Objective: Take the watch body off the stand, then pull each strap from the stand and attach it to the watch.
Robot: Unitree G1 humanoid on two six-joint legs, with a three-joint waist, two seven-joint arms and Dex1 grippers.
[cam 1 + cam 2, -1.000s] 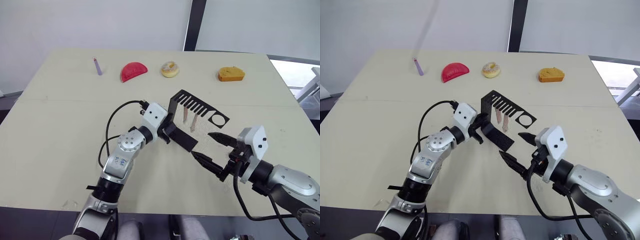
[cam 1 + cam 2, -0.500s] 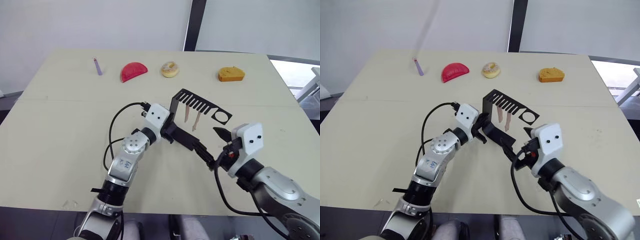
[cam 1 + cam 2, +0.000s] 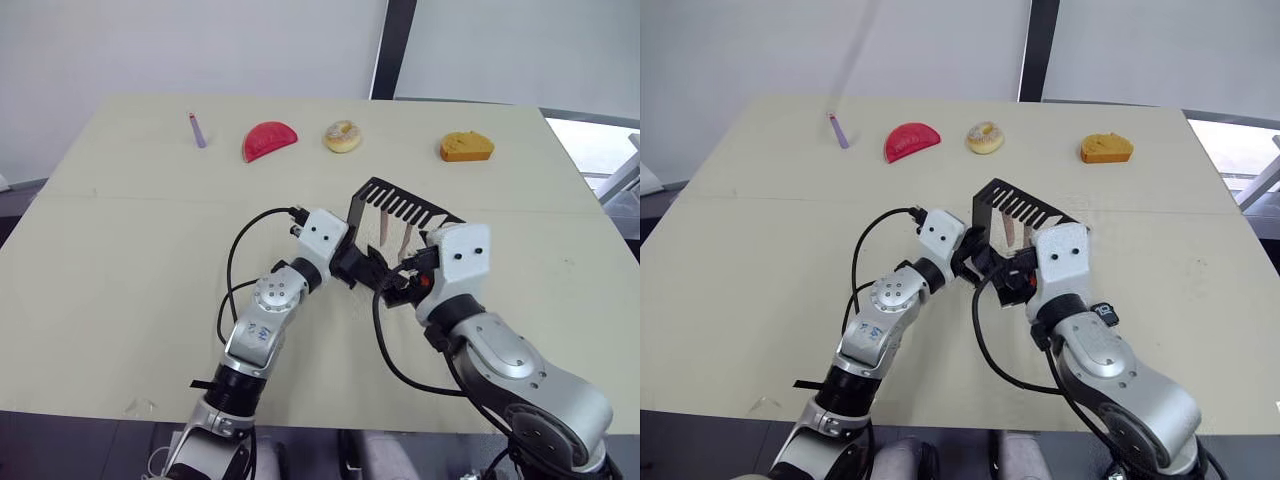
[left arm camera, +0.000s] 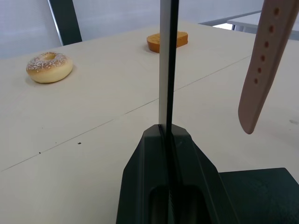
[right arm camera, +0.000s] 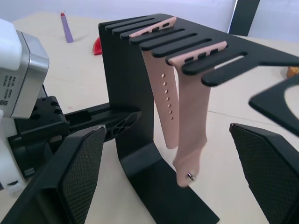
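The black stand (image 3: 400, 207) is upright mid-table, its comb-slotted arm pointing right. My left gripper (image 4: 167, 133) is shut on the stand's thin upright sheet, and also shows as the left gripper (image 3: 357, 268) at the stand's left side. Two pinkish-tan straps (image 5: 163, 102) (image 5: 191, 126) hang side by side from the comb slots. My right gripper (image 5: 166, 126) is open wide at the stand's foot, one finger on either side of the straps and touching neither. The ring hole (image 5: 280, 95) at the arm's end looks empty. The watch body is on the table, just right of my right wrist.
Along the table's far side lie a purple stick (image 3: 197, 131), a red half-round piece (image 3: 269, 140), a sprinkled donut (image 3: 343, 135) and an orange piece (image 3: 466, 148). A black cable loops from my left wrist over the table (image 3: 120, 250).
My right gripper has swung left and forward from the table's right side up to the stand, now facing the straps. The left gripper keeps its hold on the stand.
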